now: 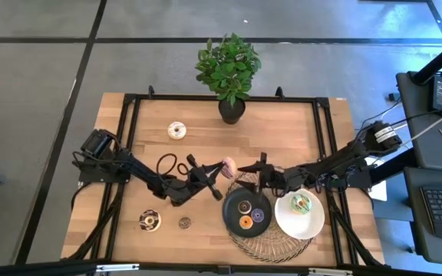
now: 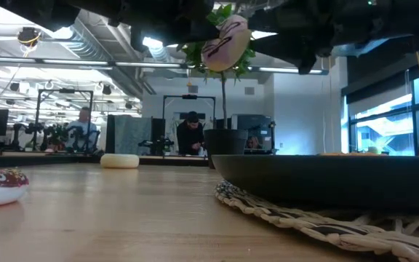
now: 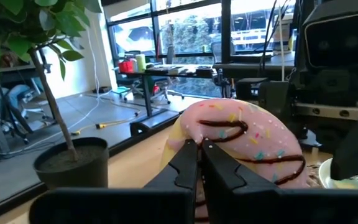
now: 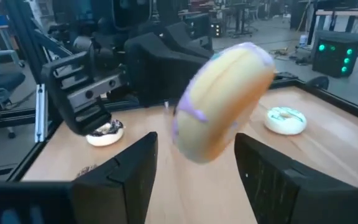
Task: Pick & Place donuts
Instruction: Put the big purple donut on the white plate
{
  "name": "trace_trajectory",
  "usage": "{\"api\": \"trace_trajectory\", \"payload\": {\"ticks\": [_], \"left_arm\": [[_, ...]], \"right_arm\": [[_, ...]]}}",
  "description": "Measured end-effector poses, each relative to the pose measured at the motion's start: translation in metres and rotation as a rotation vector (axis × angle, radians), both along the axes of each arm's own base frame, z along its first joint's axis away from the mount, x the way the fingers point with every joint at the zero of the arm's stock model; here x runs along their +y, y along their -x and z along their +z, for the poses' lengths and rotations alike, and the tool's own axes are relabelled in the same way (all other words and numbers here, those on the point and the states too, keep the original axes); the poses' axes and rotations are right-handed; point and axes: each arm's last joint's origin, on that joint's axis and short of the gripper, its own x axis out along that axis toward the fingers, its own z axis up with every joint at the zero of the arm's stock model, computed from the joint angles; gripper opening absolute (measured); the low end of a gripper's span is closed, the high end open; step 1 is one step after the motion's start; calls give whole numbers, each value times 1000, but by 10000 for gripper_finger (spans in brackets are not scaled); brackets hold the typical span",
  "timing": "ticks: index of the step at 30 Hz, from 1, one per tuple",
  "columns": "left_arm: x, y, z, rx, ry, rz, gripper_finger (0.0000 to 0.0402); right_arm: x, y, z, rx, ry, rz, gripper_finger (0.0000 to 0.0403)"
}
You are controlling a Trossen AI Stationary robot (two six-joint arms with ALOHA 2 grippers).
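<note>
- Here, your left gripper (image 1: 222,170) is clenched on the pink donut (image 1: 229,165), holding it in the air over the middle of the table (image 1: 282,123); the left wrist view shows both fingers (image 3: 188,163) pressed together at the ring's edge (image 3: 241,146).
- Your right gripper (image 1: 261,173) sits just beside the pink donut, facing it; its fingers (image 4: 129,171) stand apart, released, with the donut (image 4: 225,99) between and beyond them, not touched.
- In the low view you see the pink donut (image 2: 225,42) hanging well above the tabletop, in front of the potted plant (image 1: 229,73).
- Below the grippers, the black plate (image 1: 233,217) rests on a woven mat (image 1: 271,244) and holds three mini donuts: brown (image 1: 245,206), orange (image 1: 245,223), purple (image 1: 258,216).
- Just beside it, the white plate (image 1: 286,222) carries the green donut (image 1: 301,203).
- Farther out you find the white donut (image 1: 177,130) near the table's far edge, the chocolate donut (image 1: 150,221) near the front left, and the tan mini donut (image 1: 184,223) near it.
- In the room behind, people (image 2: 191,135) sit at desks.
</note>
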Motion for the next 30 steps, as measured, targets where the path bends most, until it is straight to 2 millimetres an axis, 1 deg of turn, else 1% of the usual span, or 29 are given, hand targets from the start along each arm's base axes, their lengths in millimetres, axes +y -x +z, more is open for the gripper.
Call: {"api": "trace_trajectory", "payload": {"ticks": [4,7,10,13,18,20,21,23,26,28,30], "left_arm": [[0,0,0,-1,1,0,5],[-1,0,0,-2,3,3,6],[-3,2,0,7,-5,17,6],[-5,3,0,11,-7,24,7],[-5,3,0,14,-11,20,20],[-5,3,0,14,-11,18,26],[-5,3,0,14,-11,18,29],[-6,3,0,14,-11,16,35],[-8,4,0,15,-9,24,45],[-12,7,0,17,-8,45,56],[-16,10,0,29,-14,73,71]], "right_arm": [[5,-13,-2,17,50,-4,214],[7,-20,-2,20,61,-47,212],[7,-22,-2,17,60,-100,194],[6,-22,-1,11,48,-116,154],[6,-22,-1,11,40,-117,63],[6,-22,-1,16,63,-113,27],[6,-22,-1,18,77,-110,17],[6,-22,-1,20,87,-108,14],[7,-20,3,25,87,-105,27],[6,-15,11,25,68,-109,29],[6,-7,21,40,75,-115,23]]}}
